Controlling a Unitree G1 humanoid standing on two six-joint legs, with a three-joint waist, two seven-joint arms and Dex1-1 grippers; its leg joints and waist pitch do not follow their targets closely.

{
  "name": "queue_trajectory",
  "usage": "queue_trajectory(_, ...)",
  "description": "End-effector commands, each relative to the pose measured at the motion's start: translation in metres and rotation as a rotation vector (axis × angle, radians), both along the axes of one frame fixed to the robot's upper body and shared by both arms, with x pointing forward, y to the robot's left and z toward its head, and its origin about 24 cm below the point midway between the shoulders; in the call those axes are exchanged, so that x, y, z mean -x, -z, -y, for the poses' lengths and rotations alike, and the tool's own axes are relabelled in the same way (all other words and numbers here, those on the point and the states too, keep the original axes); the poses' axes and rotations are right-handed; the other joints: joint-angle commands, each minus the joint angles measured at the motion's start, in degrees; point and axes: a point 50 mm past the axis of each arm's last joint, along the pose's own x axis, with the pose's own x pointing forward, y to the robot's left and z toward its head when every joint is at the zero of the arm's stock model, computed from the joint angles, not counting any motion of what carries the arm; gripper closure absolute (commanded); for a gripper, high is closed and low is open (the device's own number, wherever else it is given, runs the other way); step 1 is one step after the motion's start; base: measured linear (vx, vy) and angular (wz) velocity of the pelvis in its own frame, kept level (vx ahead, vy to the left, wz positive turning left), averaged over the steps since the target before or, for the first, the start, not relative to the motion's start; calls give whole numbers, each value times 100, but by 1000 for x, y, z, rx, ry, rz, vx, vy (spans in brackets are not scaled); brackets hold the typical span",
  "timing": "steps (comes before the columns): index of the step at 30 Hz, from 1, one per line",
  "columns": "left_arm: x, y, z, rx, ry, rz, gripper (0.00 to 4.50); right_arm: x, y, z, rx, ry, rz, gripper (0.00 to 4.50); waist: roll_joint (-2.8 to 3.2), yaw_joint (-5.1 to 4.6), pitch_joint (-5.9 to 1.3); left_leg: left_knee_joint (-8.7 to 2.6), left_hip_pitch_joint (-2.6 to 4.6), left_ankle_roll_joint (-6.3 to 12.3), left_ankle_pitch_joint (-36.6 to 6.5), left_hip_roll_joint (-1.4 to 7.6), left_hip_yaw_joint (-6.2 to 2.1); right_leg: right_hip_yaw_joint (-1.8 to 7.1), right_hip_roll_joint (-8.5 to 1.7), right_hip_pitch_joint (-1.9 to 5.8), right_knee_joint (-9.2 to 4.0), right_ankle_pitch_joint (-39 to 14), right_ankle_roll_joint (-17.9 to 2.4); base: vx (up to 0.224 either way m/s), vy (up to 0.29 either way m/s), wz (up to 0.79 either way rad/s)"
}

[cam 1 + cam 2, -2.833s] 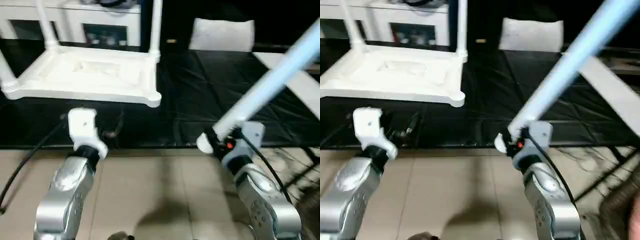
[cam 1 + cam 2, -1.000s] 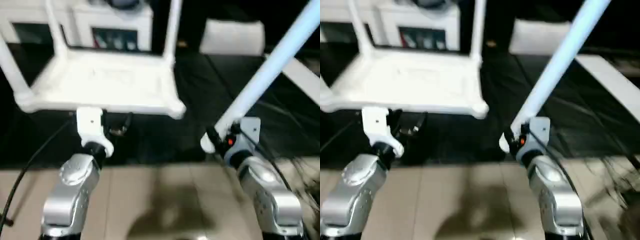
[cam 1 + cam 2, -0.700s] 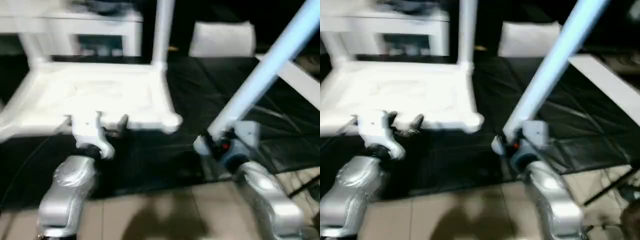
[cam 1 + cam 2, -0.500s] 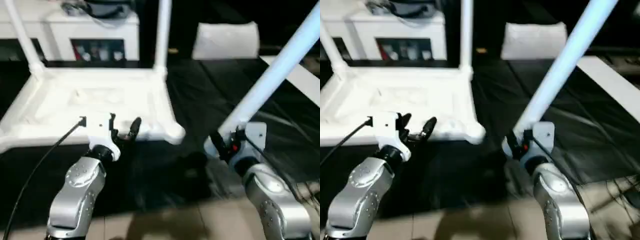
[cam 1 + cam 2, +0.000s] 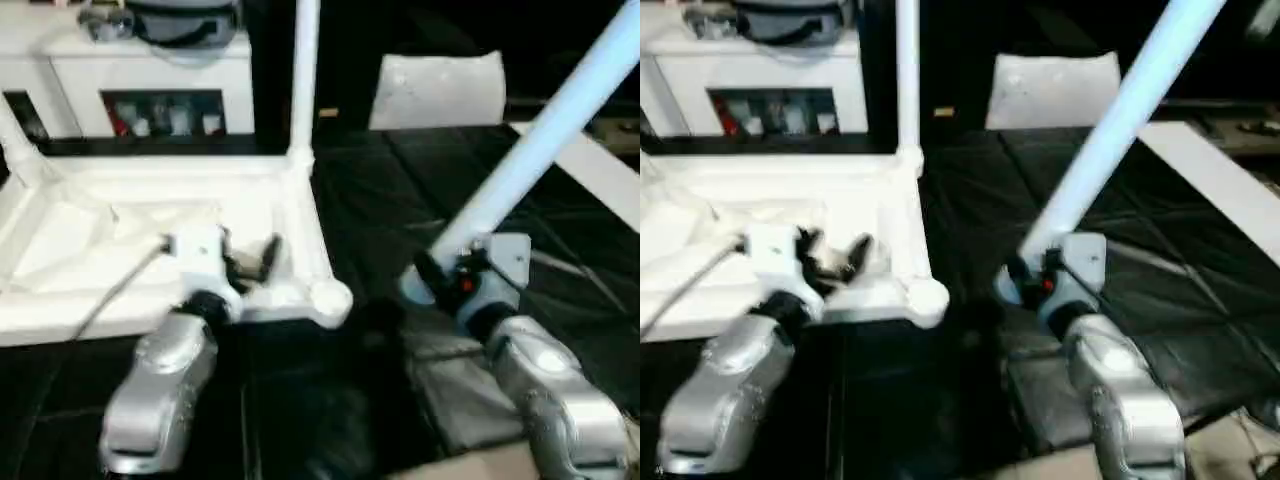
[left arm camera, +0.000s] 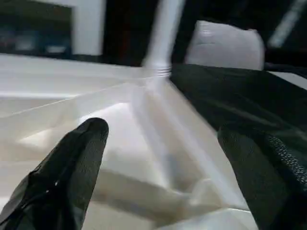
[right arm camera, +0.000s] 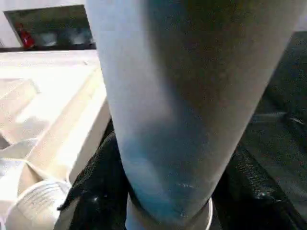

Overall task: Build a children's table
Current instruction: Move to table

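Note:
The children's table's white tabletop (image 5: 120,235) lies upside down on the black mat, ribbed side up. One white leg (image 5: 303,80) stands in its far right corner socket, and another leg (image 5: 12,140) rises at the far left. The near right corner socket (image 5: 330,297) is empty. My left gripper (image 5: 248,252) hovers open over the tabletop just left of that socket, nothing between its black fingers (image 6: 72,163). My right gripper (image 5: 440,272) is shut on the thick end of a loose leg (image 5: 540,150), which slants up to the right. That leg end (image 7: 182,96) hangs right of the socket (image 7: 38,206).
A white cabinet (image 5: 150,70) with dark compartments stands behind the tabletop. A white pillow-like slab (image 5: 440,88) lies at the back of the black mat (image 5: 400,200), and a flat white board (image 5: 600,175) lies at the right. A cable trails from my left wrist.
The camera has come closer to the mat. My left gripper has moved from in front of the tabletop's near edge to above it, by the near right corner. The right gripper still holds the leg.

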Motion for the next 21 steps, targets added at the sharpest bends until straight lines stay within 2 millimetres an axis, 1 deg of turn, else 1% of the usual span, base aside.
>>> queue_trajectory(1, -1, -1, 1, -11, -3, -5, 31, -3, -2, 4, 27, 29, 7, 259, 321, -85, -371, -441, 398, 1362, 2986, 591, -829, -95, -139, 166, 106, 1136, -1100, 38, -6, 56)
queue_trajectory(2, -3, -1, 3, -16, 4, 0, 31, -2, -2, 5, 30, 33, 4, 259, 355, -133, -304, -582, 448, 1695, 2860, 702, -1062, -60, -100, 61, 198, 65, -1055, -1, -59, 69)
queue_trajectory(3, -4, -2, 5, -17, 9, 4, 31, -2, -1, 5, 29, 34, 0, 259, 333, -145, -273, -707, 535, 2199, 2116, 838, -1272, 5, -81, -123, 390, -914, -1124, -1, -59, 69)
queue_trajectory(4, -5, -3, 6, -10, 11, 5, 31, -2, -1, 5, 28, 34, -2, 259, 342, -132, -192, -823, 400, 2339, 1028, 756, -1316, 85, -39, -180, 548, -1084, -1277, -24, -113, 81)
queue_trajectory(5, -5, -2, 8, 2, 13, -3, 31, -1, 0, 6, 30, 34, -2, 259, 315, -143, -181, -908, 346, 2274, 532, 611, -1374, 125, -22, -145, 529, -1112, -1424, -50, -176, 72)
queue_trajectory(6, -6, -2, 9, 2, 17, -3, 31, -1, 0, 6, 28, 36, -2, 259, 206, -114, -180, -945, 219, 2046, -273, 222, -1321, 281, -72, 25, 231, -1036, -1848, -50, -176, 72)
queue_trajectory(7, -6, -2, 15, -4, 60, -3, 31, -1, 1, 8, 14, 62, -4, 259, 81, -89, -154, -574, 244, 1814, -549, 230, -834, 531, -431, 109, -316, -651, -2534, -65, -212, 45)
queue_trajectory(8, -6, -2, 16, -13, 66, -5, 31, -1, 1, 9, 16, 65, -1, 259, 30, 62, -106, -160, 5, 1385, -656, -140, -421, 672, -638, 243, -720, -947, -2734, -29, -184, 4)
queue_trajectory(9, -7, -1, 17, -18, 65, -11, 31, 0, -1, 10, 23, 61, 6, 259, -80, 280, -153, 691, -105, 802, -530, -267, 211, 712, -835, 446, -872, -1661, -2176, -29, -184, 4)
queue_trajectory(10, -8, -1, 16, -15, 56, -16, 31, 0, -1, 10, 32, 53, 12, 259, -118, 330, -51, 469, -182, 381, -35, -146, 265, 703, -788, 384, -823, -2135, -1073, -41, -159, -8)
queue_trajectory(11, -8, 0, 16, -15, 53, -18, 31, 0, -2, 10, 38, 51, 14, 259, -76, 387, -76, 289, -150, 379, -30, -76, 265, 825, -784, 421, -797, -2117, -660, -70, -146, 1)
queue_trajectory(12, -8, 0, 16, -17, 53, -19, 31, 0, -2, 10, 42, 51, 15, 259, -99, 422, -85, 8, -50, 549, -142, 58, 253, 860, -748, 479, -753, -1874, -21, -70, -146, 1)
queue_trajectory(13, -9, 1, 16, -20, 57, -23, 31, 0, -2, 11, 42, 54, 15, 259, 68, 417, -136, -238, 38, 565, -65, 257, 204, 683, -663, 474, -721, -1440, 173, -67, -117, 1)
queue_trajectory(14, -9, 1, 16, -21, 60, -26, 31, 0, -2, 11, 42, 55, 15, 259, 15, 368, -86, -323, 62, 633, -233, 299, 199, 591, -523, 380, -712, -1455, 337, -68, -99, -3)
queue_trajectory(15, -9, 2, 16, -23, 65, -30, 31, 0, -2, 12, 46, 55, 16, 259, 119, 349, -155, -397, 133, 556, -358, 415, 178, 493, -519, 398, -683, -1402, 464, -68, -99, -3)
queue_trajectory(16, -10, 3, 16, -22, 74, -40, 31, 0, -2, 12, 50, 54, 19, 259, 143, 350, -161, -439, 194, 548, -456, 485, 192, 471, -525, 357, -710, -1294, 444, -44, -65, 2)
queue_trajectory(17, -10, 4, 17, -22, 86, -53, 31, 1, -2, 12, 52, 53, 23, 259, 125, 339, -150, -445, 187, 546, -470, 486, 215, 462, -533, 358, -723, -1280, 437, 0, 0, 0)
queue_trajectory(18, -10, 6, 17, -13, 115, -69, 31, 1, -4, 11, 46, 51, 35, 259, 127, 351, -141, -452, 188, 521, -488, 475, 240, 448, -527, 348, -731, -1319, 414, 0, 0, 0)
queue_trajectory(19, -10, 7, 17, -1, 140, -74, 31, 1, -5, 11, 38, 50, 47, 259, 133, 349, -127, -472, 172, 437, -472, 473, 280, 427, -533, 335, -752, -1521, 313, 0, 0, 0)
queue_trajectory(20, -10, 7, 18, -2, 147, -72, 16, 1, -5, 11, 36, 49, 49, 259, 145, 350, -131, -490, 173, 411, -472, 499, 269, 423, -543, 337, -742, -1510, 257, 0, 0, 0)
queue_trajectory(21, -10, 7, 18, -12, 193, -63, 6, 1, -6, 11, 25, 44, 57, 259, 151, 344, -138, -528, 193, 416, -490, 571, 235, 424, -569, 328, -713, -1355, 141, 0, 0, 0)
